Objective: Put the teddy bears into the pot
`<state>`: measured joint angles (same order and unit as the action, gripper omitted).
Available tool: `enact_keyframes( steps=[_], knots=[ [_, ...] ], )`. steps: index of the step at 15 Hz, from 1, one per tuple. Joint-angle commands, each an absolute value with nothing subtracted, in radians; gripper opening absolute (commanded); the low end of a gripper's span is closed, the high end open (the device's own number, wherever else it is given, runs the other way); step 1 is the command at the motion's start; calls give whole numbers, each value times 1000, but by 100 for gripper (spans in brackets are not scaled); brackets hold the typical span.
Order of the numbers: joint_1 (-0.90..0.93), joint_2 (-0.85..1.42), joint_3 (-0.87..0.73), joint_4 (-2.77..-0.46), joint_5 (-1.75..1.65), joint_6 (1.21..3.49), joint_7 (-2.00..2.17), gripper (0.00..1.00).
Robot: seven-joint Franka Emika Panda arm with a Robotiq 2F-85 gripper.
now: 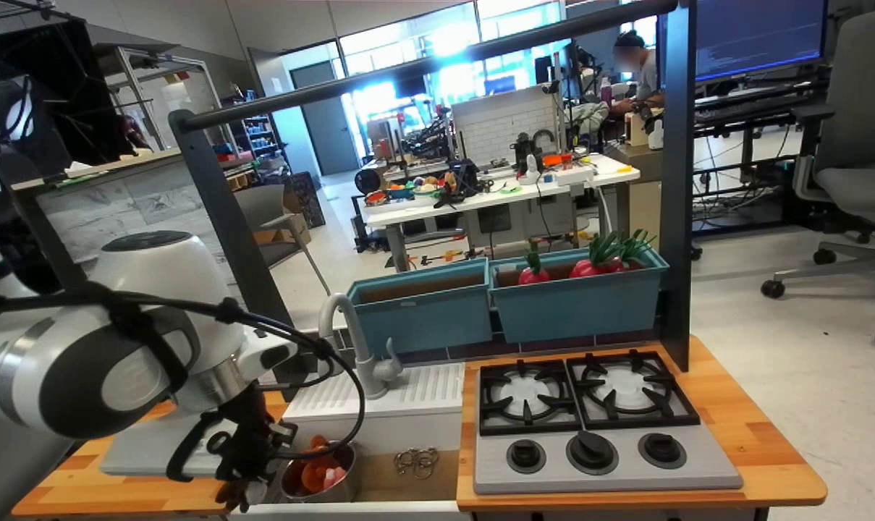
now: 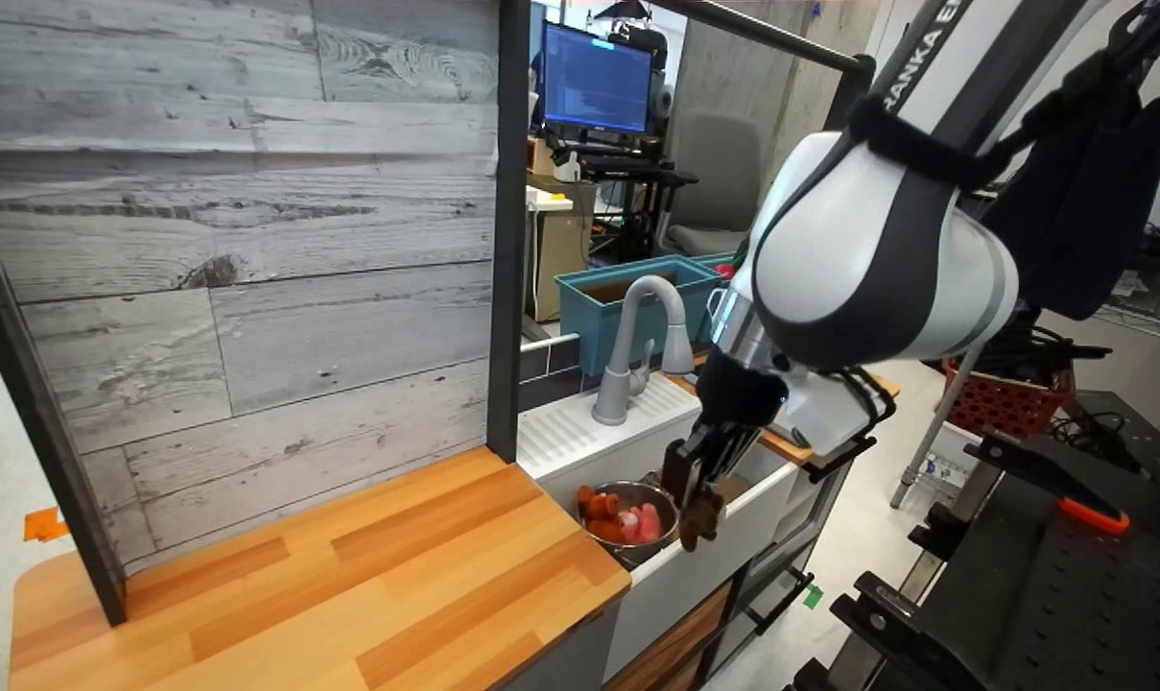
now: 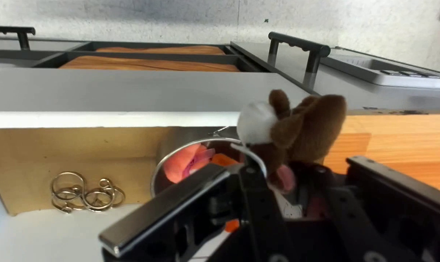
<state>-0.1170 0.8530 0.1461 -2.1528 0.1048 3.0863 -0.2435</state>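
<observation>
With gripper (image 3: pixel 285 170) nearest the wrist camera, parted only as far as the brown plush toy (image 3: pixel 316 125) pinched in it, hovers just beside the silver pot (image 3: pixel 176 140). Has red-orange teddy bears (image 2: pixel 605 530) and pink lumps (image 2: pixel 649 523) lying inside that pot, in the sink (image 1: pixel 408 427) beside the stove (image 1: pixel 602 425).

I can read one marking (image 2: pixel 925 53): "RANKA E", in capitals on the robot arm (image 2: pixel 848 221), above and right of the faucet (image 2: pixel 618 374) in an exterior view. The wording is incomplete: a black strap (image 2: pixel 925 158) lies at its lower end, and the view cuts its upper end. The monitor (image 1: pixel 759 36), beyond and right of the faucet in an exterior view, carries lines too faint to read.
</observation>
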Motion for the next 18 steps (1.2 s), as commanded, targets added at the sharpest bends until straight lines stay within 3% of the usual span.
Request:
enact_keyframes(
  steps=[1, 9, 10, 13, 18],
  knots=[
    [45, 961, 20, -2061, 45, 3253, -138, 3],
    [222, 1111, -187, -1877, 88, 3300, 6, 3],
    [219, 1114, -187, -1870, 88, 3286, 17, 37],
    [209, 1093, -179, -1878, 84, 3249, 38, 51],
    [123, 930, -109, -2012, 45, 3227, 14, 89]
  ],
)
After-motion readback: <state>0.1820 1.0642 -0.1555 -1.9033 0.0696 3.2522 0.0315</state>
